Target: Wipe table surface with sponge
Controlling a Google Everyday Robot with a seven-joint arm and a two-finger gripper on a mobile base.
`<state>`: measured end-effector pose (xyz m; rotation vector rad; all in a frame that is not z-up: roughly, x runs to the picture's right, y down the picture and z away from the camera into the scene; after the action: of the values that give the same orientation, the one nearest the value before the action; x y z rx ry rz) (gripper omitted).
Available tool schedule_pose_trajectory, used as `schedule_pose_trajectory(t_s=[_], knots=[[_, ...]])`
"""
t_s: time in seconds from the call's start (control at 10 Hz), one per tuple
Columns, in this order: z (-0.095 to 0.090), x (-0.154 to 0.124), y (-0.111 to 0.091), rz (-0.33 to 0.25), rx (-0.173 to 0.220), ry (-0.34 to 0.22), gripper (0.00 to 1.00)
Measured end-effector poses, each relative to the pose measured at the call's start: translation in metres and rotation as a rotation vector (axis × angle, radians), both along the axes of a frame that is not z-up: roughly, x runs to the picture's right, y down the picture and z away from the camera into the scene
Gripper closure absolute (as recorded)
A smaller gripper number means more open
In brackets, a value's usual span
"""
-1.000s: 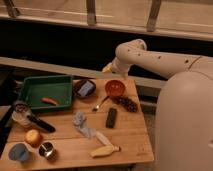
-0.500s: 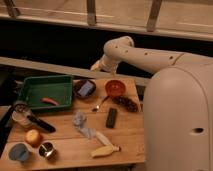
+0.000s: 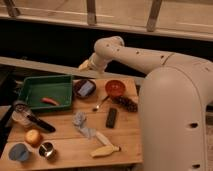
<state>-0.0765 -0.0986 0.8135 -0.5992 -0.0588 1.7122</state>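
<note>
The sponge (image 3: 86, 88), a small pale blue-grey rectangle, lies inside a dark purple bowl (image 3: 76, 90) near the back of the table surface (image 3: 67, 137), a light-brown wooden top. My gripper (image 3: 84, 65) hangs at the end of the white arm, just above the table's back edge. It is a little behind and above the bowl, open and holding nothing.
A green tray (image 3: 31, 86) with a red item sits at back left. An orange bowl (image 3: 115, 88), pine cone (image 3: 128, 104), spoon (image 3: 99, 104), black remote (image 3: 111, 117), crumpled rag (image 3: 81, 122), banana (image 3: 104, 150), orange fruit (image 3: 33, 136) and cups (image 3: 19, 152) are spread around.
The arm has swung left and the gripper has moved level toward the back edge near the purple bowl. Nothing on the table has moved.
</note>
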Motion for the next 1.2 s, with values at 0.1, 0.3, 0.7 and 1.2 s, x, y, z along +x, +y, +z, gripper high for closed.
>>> schedule_pose_trajectory(t_s=[0.1, 0.3, 0.7, 1.2], knots=[[-0.002, -0.004, 0.002, 0.000, -0.002, -0.010, 0.20], [-0.001, 0.000, 0.001, 0.004, -0.001, -0.007, 0.20], [0.005, -0.013, 0.006, 0.000, -0.003, -0.034, 0.20], [0.022, -0.051, 0.019, -0.033, -0.036, -0.064, 0.20]])
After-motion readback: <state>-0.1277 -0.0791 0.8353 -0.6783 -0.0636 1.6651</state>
